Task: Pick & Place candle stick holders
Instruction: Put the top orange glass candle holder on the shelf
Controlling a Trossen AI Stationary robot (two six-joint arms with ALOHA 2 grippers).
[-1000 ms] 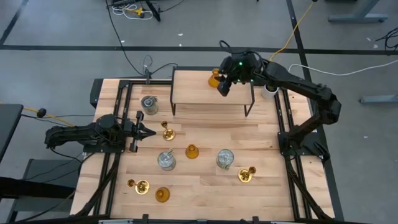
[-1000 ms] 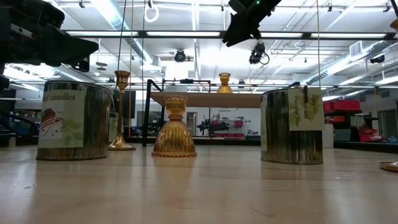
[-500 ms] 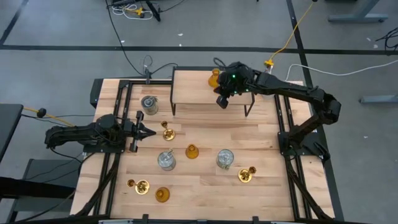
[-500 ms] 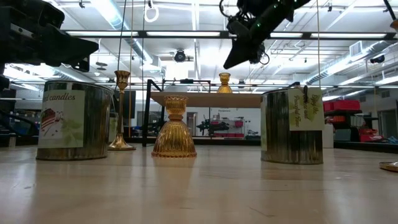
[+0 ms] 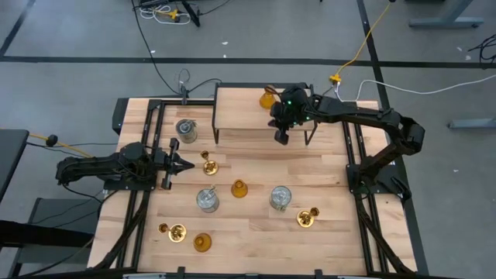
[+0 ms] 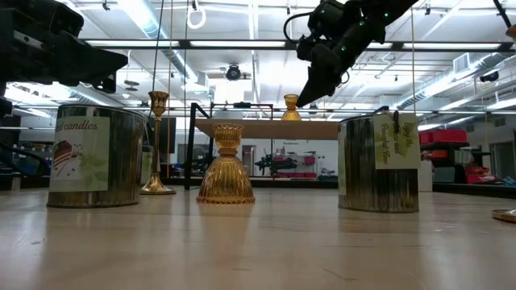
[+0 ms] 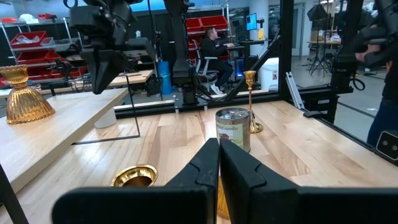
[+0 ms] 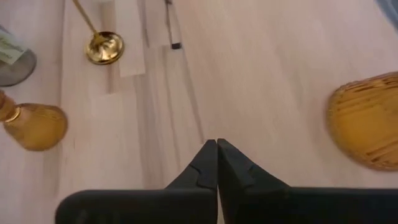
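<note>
One amber candle stick holder [image 5: 267,98] stands on the raised wooden shelf [image 5: 248,118] at the table's far side. My right gripper [image 5: 280,137] hangs shut above the shelf's front edge, just to the near right of that holder [image 8: 367,127], with nothing between its fingers [image 8: 216,149]. Several more holders stand on the table below among metal candle tins: amber ones [image 5: 239,188], [image 5: 202,242] and brass ones [image 5: 209,165], [image 5: 308,217], [image 5: 177,230]. My left gripper [image 5: 182,165] waits shut and level at the table's left, beside a brass holder.
The shelf stands on thin black legs [image 5: 312,132]. A small white pot [image 5: 335,114] sits at the far right beside my right arm. Black frame rails [image 5: 358,170] run along the table's left and right sides. Bare wood [image 5: 256,155] lies between the shelf and the holders.
My right gripper has come down from high over the shelf and moved toward the table's near edge, to the shelf's front edge. It has tipped further downward, and its fingers have shut on nothing. The amber holder on the shelf has stayed in place.
</note>
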